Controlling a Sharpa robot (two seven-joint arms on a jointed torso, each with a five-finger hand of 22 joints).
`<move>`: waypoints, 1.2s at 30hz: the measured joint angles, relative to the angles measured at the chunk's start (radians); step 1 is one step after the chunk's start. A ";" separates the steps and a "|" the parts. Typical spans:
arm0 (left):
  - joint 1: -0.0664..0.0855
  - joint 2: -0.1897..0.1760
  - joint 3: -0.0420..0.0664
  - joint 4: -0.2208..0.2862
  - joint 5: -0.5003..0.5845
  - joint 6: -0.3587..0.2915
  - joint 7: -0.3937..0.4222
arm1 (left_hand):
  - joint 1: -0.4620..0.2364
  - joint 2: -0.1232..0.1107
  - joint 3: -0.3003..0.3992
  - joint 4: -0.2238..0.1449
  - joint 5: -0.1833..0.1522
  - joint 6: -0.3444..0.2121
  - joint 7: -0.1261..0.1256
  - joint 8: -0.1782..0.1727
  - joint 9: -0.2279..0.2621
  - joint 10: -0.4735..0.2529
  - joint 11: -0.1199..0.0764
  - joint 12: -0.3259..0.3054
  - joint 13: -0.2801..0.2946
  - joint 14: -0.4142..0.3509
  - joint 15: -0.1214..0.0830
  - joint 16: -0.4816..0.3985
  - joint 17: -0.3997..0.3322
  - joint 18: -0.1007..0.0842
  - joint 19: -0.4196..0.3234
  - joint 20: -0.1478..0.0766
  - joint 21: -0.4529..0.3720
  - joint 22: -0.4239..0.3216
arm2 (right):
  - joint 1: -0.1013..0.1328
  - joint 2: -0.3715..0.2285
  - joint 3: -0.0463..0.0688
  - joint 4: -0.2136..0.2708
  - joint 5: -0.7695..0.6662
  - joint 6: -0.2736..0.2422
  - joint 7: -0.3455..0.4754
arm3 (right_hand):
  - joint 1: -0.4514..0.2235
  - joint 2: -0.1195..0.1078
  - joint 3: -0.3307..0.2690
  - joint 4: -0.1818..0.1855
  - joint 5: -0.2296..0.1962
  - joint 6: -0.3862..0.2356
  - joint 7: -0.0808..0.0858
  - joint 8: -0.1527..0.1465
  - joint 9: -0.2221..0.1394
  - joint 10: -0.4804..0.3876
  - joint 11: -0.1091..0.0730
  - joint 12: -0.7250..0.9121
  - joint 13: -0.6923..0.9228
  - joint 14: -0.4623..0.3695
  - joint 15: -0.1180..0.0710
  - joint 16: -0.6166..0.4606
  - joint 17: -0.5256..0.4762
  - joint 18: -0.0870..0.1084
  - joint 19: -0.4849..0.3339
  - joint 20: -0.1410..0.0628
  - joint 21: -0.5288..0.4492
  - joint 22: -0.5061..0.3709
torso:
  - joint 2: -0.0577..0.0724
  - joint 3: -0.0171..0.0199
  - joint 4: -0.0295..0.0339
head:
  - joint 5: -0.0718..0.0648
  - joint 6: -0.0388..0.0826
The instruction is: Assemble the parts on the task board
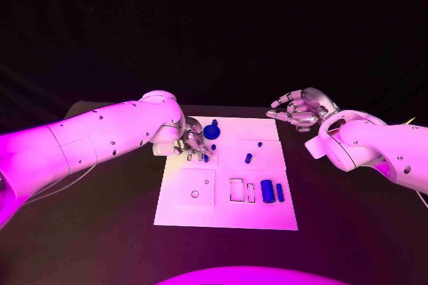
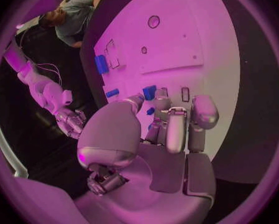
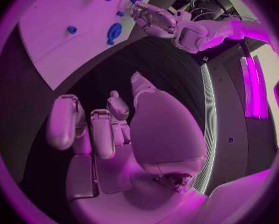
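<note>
The white task board (image 1: 223, 208) lies mid-table. My left hand (image 1: 192, 141) is down over its far left corner, fingers apart. In the left wrist view a small blue part (image 2: 150, 111) shows between the thumb and fingers (image 2: 176, 129), with another blue piece (image 2: 149, 92) just ahead by a slot. A round blue part (image 1: 211, 131) stands right beside that hand. Two small blue pegs (image 1: 248, 157) stand mid-board. A blue cylinder (image 1: 266, 191) and a thinner one (image 1: 280, 192) lie near the right edge. My right hand (image 1: 302, 109) hovers beyond the far right corner, fingers apart, holding nothing.
Empty rectangular slots (image 1: 236, 190) and a round hole (image 1: 195, 194) mark the board's near half. Black table (image 1: 98, 235) surrounds the board. My right forearm (image 1: 375, 149) hangs over the table right of the board.
</note>
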 measured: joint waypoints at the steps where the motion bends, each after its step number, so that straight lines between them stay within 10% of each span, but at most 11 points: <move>1: 0.000 0.000 0.000 0.000 0.000 0.000 0.000 | 0.001 -0.001 0.000 0.000 0.000 0.000 0.000 0.000 0.003 0.000 0.000 0.000 0.000 0.000 0.000 0.000 0.000 0.000 0.000 0.000 0.000 0.000 | 0.000 0.000 0.000 0.000 0.000 0.000 0.000 | 0.000 0.000 0.000 0.000 0.000 0.000 0.000 0.000 0.000 0.000 0.000 0.000 0.000 0.000 0.000 0.000 0.000 0.000 0.000 0.000 0.000 0.000 | 0.000 0.0000 0.0000 | 0.000 0.000; 18: -0.001 0.002 0.000 -0.007 0.008 0.002 0.000 | 0.043 -0.002 0.003 -0.003 0.000 0.000 0.000 0.000 0.026 0.000 0.000 0.000 0.000 0.000 0.000 0.000 0.000 0.000 0.000 0.000 0.000 0.001 | 0.000 0.001 0.000 0.000 0.000 0.006 -0.001 | 0.000 0.000 0.000 0.000 0.000 0.000 0.000 0.000 0.000 0.000 0.000 0.000 0.000 0.000 0.000 0.000 0.000 0.000 0.000 0.000 0.000 0.000 | 0.001 0.0003 -0.0007 | -0.002 -0.005; 36: -0.001 0.002 0.000 -0.008 0.023 0.008 0.002 | 0.080 -0.034 0.221 -0.048 -0.001 0.000 0.000 -0.024 0.080 0.000 0.000 -0.001 0.000 0.000 -0.001 0.000 0.000 0.000 0.000 0.000 0.000 0.012 | 0.000 0.001 0.000 0.000 0.000 0.011 -0.003 | 0.000 0.000 0.000 0.000 0.000 0.000 0.000 0.000 0.000 0.000 0.000 0.000 0.000 0.000 0.000 0.000 0.000 0.000 0.000 0.000 0.000 0.000 | 0.000 0.0007 0.0000 | 0.000 -0.006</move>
